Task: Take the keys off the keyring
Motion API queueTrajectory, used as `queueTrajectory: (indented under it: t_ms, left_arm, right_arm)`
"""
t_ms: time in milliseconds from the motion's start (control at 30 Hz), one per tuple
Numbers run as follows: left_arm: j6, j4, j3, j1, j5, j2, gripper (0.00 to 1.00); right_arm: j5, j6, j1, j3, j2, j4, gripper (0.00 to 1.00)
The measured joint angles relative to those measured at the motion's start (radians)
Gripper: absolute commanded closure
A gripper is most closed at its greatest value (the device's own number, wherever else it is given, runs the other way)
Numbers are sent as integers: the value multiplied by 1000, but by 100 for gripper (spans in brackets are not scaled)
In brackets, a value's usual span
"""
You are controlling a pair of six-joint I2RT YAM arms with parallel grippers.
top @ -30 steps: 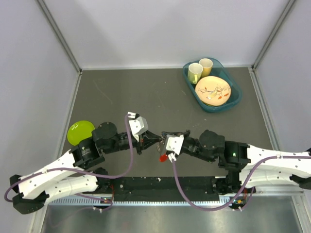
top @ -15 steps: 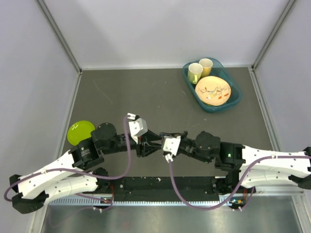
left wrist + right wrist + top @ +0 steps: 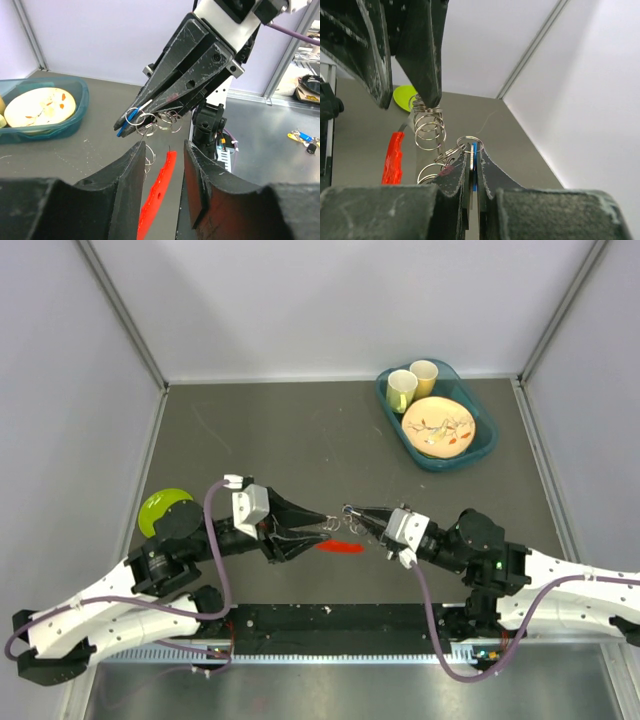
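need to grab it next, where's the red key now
In the top view the red key is centre-front, just below the gap between the left gripper and the right gripper; whether it hangs or lies flat is unclear.

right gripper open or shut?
Shut. Right wrist view shows the right gripper clamped on the blue key, fingers flat against it.

I get bright, even overhead light, soft shadows on the tabletop; the right gripper blurs close to its lens.
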Motion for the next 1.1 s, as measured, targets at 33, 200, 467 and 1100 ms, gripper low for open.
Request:
queueTrajectory:
  t_ms: [33, 200, 467, 1100]
  left_arm:
    - [1, 0, 0, 0, 5, 4, 59]
    - [12, 6, 0, 0, 12, 22, 56]
    - [45, 6, 1, -1, -21, 40, 53]
    - [189, 6, 9, -12, -83, 53, 58]
  right_arm:
    - [-1, 8, 0, 0, 0, 9, 100]
    - [-7, 42, 0, 0, 0, 24, 100]
    - [-29, 60, 0, 0, -1, 24, 100]
    - [85, 164, -3, 116, 63, -128, 100]
